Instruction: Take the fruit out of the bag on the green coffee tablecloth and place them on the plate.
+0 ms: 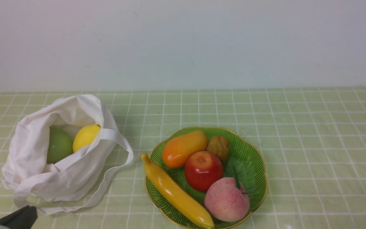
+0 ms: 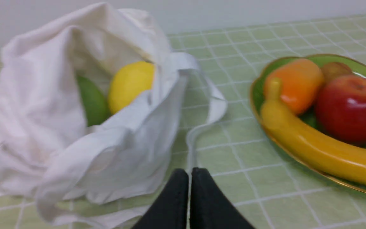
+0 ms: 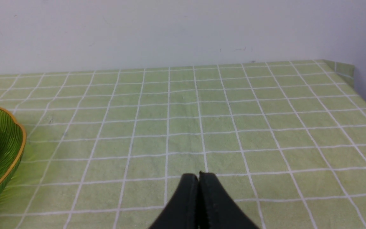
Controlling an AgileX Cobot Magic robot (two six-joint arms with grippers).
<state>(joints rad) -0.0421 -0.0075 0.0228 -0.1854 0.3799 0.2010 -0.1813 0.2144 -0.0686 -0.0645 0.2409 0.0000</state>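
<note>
Left tool (image 2: 190, 173) and right tool (image 3: 199, 175) clenched, bag (image 1: 84, 178) at the counter's left edge holding apple (image 1: 59, 146) and lemon (image 1: 86, 136), banana (image 1: 176, 192) on plate (image 1: 254, 165)

Cloth (image 1: 313, 143) grn w/ wht grid; banana (image 1: 176, 192) yel.

Green apple (image 1: 59, 145), yellow lemon (image 1: 86, 136) inside white bag (image 1: 84, 178).

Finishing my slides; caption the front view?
White tote bag holding a green apple and yellow lemon, left of a fruit-filled green dish.
</note>
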